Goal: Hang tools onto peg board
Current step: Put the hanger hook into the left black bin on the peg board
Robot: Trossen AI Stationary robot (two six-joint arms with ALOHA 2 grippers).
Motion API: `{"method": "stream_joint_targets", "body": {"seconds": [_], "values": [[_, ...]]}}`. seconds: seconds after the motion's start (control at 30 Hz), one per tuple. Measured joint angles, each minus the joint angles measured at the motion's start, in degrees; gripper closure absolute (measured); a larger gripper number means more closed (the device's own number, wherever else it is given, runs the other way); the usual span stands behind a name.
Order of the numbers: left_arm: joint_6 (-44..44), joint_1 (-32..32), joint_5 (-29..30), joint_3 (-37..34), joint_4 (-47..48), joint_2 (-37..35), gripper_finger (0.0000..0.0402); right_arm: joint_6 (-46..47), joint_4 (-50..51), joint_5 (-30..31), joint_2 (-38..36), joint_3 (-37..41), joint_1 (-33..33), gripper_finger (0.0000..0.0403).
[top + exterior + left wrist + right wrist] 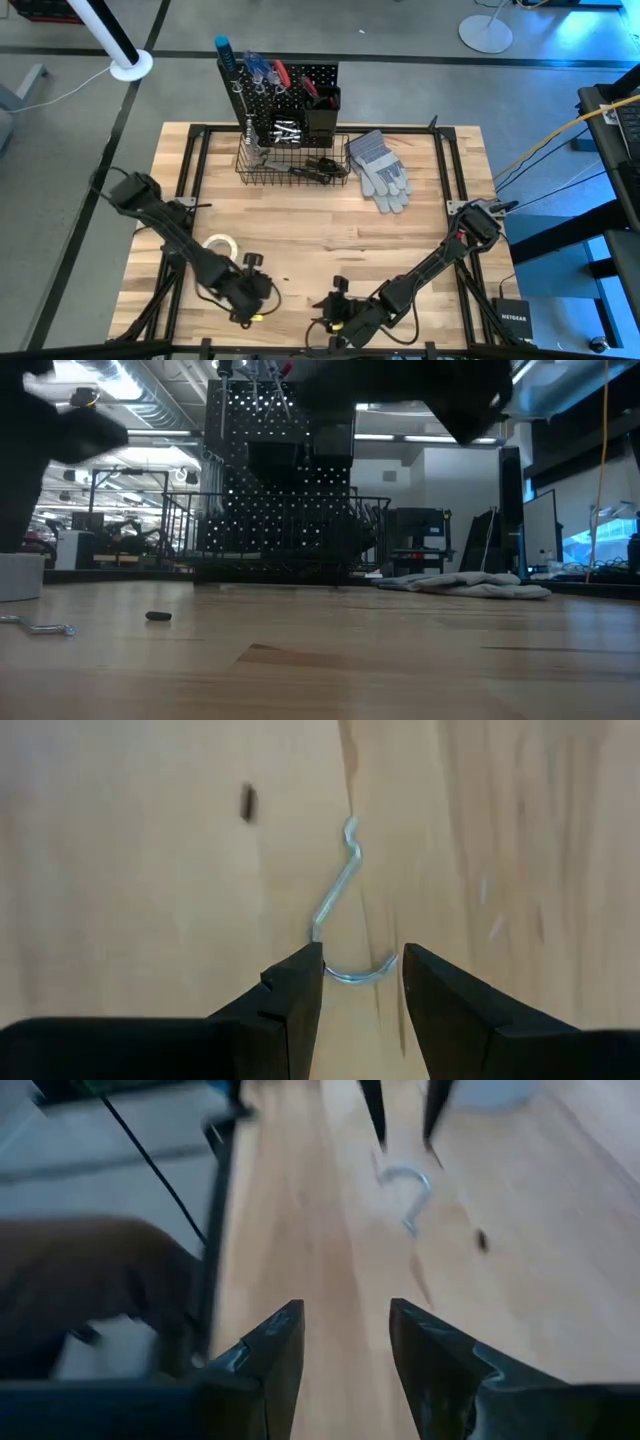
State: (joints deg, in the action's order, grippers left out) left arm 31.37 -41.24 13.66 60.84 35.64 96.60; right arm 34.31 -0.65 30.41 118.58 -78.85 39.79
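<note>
Pale wooden planks are forming the table (400, 240), and it is standing on a grey floor in a workshop room.

1. The peg board (300, 90) is standing upright at the table's far edge. Red- and blue-handled tools (270, 72) are hanging near its top.
2. A wire basket (290, 165) at the board's base is holding silver wrenches (287, 130) and other dark tools.
3. Grey gloves (380, 170) are lying just beside the basket, toward the right edge.
4. A white tape roll (221, 245) is lying near the left edge, close to the left arm.
5. The left gripper (362, 970) is hovering near the near edge. Its jaws are standing open, with the curved end of a silver hook (340, 910) lying on the wood between the fingertips; no grip is showing.
6. A small dark bit (247, 802) is lying near the hook.
7. The right gripper (345, 1330) is hanging low at the near edge, right of the left one. Its jaws are standing apart and holding nothing.
</note>
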Motion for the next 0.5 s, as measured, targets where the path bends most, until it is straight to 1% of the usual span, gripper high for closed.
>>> {"method": "stream_joint_targets", "body": {"seconds": [0.1, 0.17, 0.33, 0.5], "values": [[-3.35, 1.76, -6.15, 1.74, 0.83, 3.84, 0.027, 0.01, -3.86, -0.43, -0.02, -0.02, 0.43, 0.0249], [-4.66, 2.87, -8.01, 1.97, 0.73, 5.29, 0.027, 0.02, -4.82, -0.37, -0.02, -0.02, 0.79, 0.0249], [-5.24, 5.41, -8.38, 1.97, 0.7, 6.39, 0.027, 0.9, -5.8, 3.03, -0.02, -0.02, 2.34, 0.0249], [-6.48, 6.54, -8.33, 1.97, -1.11, 7.88, 0.027, 2.79, -5.77, 4.72, -0.02, -0.02, 3.4, 0.0249]]}}
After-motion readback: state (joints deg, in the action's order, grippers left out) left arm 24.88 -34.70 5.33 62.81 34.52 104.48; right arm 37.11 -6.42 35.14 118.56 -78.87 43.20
